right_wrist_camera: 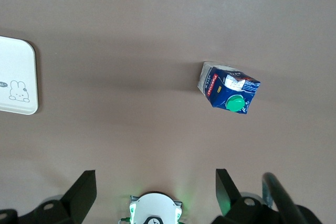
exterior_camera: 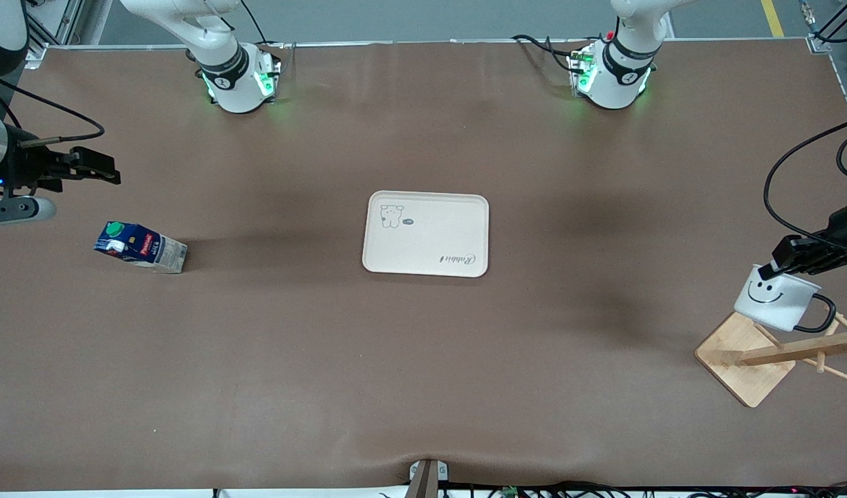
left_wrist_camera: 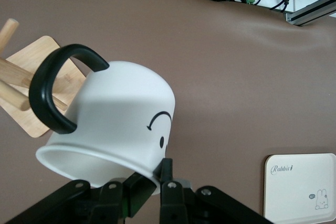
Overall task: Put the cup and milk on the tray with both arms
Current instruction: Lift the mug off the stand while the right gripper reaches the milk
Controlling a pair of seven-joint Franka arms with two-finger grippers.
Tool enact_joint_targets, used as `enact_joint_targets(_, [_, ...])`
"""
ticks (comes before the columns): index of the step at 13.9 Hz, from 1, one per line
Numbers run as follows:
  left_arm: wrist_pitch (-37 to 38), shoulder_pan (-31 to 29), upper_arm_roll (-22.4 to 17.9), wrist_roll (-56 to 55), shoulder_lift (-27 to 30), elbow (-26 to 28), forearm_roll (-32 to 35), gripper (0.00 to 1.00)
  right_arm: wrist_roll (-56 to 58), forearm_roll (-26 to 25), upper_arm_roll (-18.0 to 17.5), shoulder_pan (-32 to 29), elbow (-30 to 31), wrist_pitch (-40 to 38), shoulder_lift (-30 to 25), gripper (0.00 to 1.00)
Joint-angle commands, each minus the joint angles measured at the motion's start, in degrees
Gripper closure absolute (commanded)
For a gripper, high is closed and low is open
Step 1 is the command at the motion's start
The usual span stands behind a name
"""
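Observation:
The white smiley cup (exterior_camera: 774, 299) hangs tilted high over the table, beside the wooden peg rack, at the left arm's end of the table. My left gripper (exterior_camera: 770, 270) is shut on its rim. In the left wrist view the cup (left_wrist_camera: 115, 124) fills the middle, with its black handle (left_wrist_camera: 48, 94) close to the pegs and the gripper (left_wrist_camera: 157, 181) pinching the rim. The milk (exterior_camera: 141, 247) stands on the table at the right arm's end. My right gripper (exterior_camera: 108, 168) is open and empty in the air beside it. The right wrist view shows the milk (right_wrist_camera: 229, 88) ahead of the open gripper (right_wrist_camera: 155, 184). The cream tray (exterior_camera: 426, 234) lies mid-table.
The peg rack (exterior_camera: 745, 356), with a square wooden base and slanted pegs, stands beside the cup, lower down. It also shows in the left wrist view (left_wrist_camera: 37, 77). The tray's corner shows in the left wrist view (left_wrist_camera: 302, 187) and the right wrist view (right_wrist_camera: 16, 77). Both arm bases stand along the table's back edge.

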State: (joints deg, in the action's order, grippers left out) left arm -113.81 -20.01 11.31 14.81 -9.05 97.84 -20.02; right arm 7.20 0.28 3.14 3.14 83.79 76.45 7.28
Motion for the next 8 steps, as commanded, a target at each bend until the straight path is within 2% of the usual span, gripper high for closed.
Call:
enact_joint_targets(1, [2.01,-0.21,3.18,-6.53,2.28,0.16,3.66,1.0,0.62,-4.22,-0.5,0.2,-0.64,0.45,2.82,0.0])
enact_joint_targets(2, [2.01,-0.21,4.49,-9.34,2.46,0.16,5.24,1.0,0.62,-5.71,-0.59,0.03,-0.64,0.54,3.78,0.0])
enact_joint_targets(8, [2.89,0.06,13.54,-23.22,1.85,0.16,9.37,1.0,0.71,-7.04,-0.5,-0.68,-0.56,0.54,5.28,0.0])
